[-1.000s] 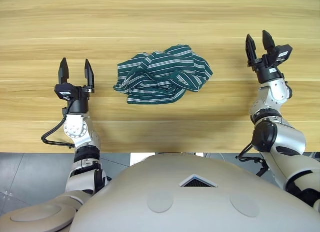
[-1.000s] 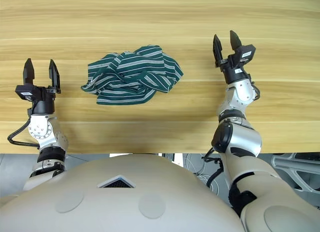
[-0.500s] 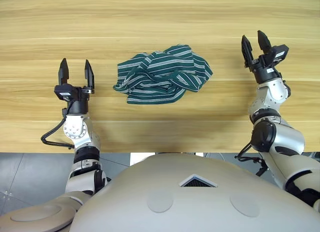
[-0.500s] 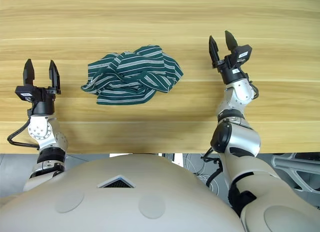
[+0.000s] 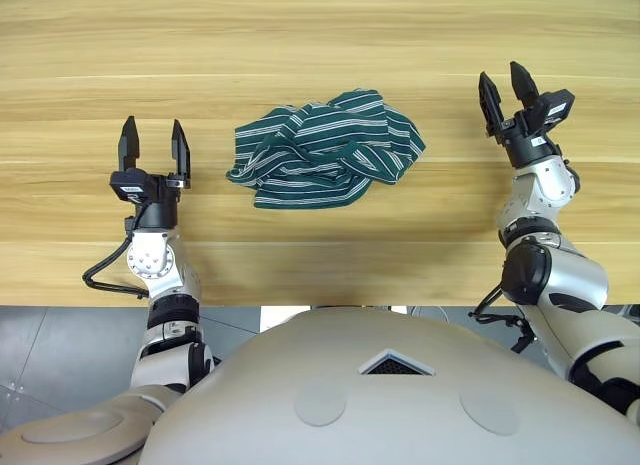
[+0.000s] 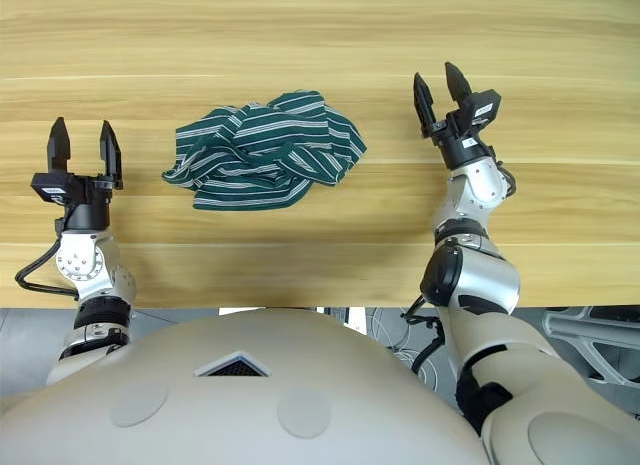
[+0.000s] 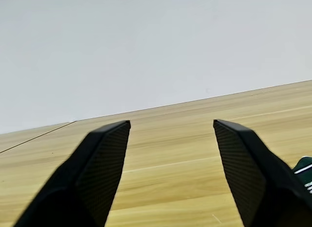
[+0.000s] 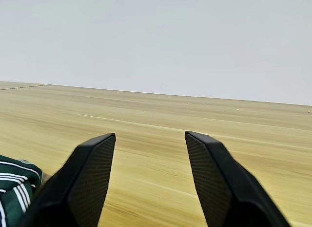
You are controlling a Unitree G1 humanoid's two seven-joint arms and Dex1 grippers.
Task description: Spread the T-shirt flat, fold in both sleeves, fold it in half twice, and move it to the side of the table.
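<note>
The T-shirt (image 5: 327,148) lies crumpled in a heap at the upper centre of the frame on the wooden table (image 5: 320,35). The left gripper (image 5: 153,145) sits left of it and the right gripper (image 5: 508,90) at the upper right — both with fingers spread and holding nothing, apart from the cloth.

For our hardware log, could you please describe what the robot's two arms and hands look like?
Both arms have silver-grey shells with black joint bands. The left hand and right hand are black, each with two tapered, wedge-shaped fingers whose inner faces show a fine woven texture. A small white label sits on each hand's body. A black cable loops beside the left forearm.
</note>
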